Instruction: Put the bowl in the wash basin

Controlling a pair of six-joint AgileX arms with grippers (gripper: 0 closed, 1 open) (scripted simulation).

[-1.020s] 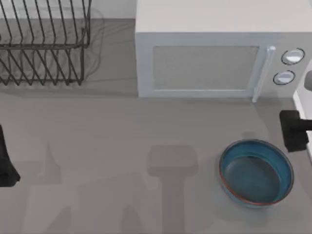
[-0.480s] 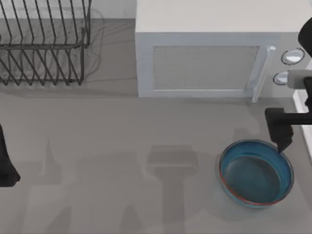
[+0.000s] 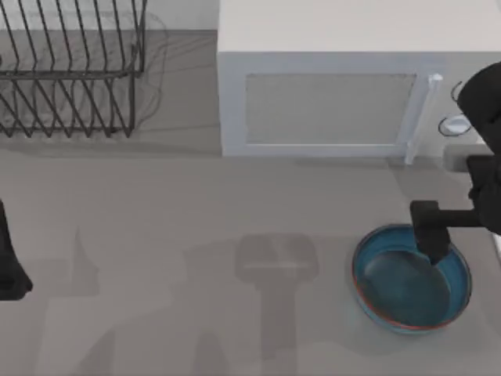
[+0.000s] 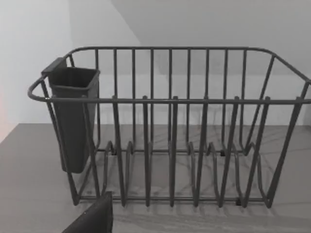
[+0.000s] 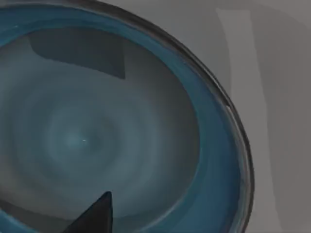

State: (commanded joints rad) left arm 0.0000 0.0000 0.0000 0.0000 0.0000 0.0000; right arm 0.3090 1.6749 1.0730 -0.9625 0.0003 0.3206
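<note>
In your top view the bowl (image 3: 411, 278) sits on the grey desk (image 3: 196, 211) in the lower right of the frame, in front of the microwave (image 3: 329, 94) and toward its right end. It stands upright and empty, its blue-teal inside ringed by a thin reddish-brown rim.

Your right end effector (image 3: 432, 235) reaches in from the right edge and hangs over the bowl's far rim, on the microwave side, its dark tip overlapping the blue inner wall. Whether its fingers are spread or pressed together, you cannot tell. From your right wrist view you look straight down into the bowl (image 5: 97, 131), with one dark fingertip (image 5: 95, 216) at the lower edge of that frame.

Your left arm stays parked at the left edge of the top view, low in the frame. Its wrist view faces the wire dish rack (image 4: 170, 131), which carries a dark cutlery cup (image 4: 73, 121) on one end and stands in the upper left of the top view (image 3: 70, 70).
</note>
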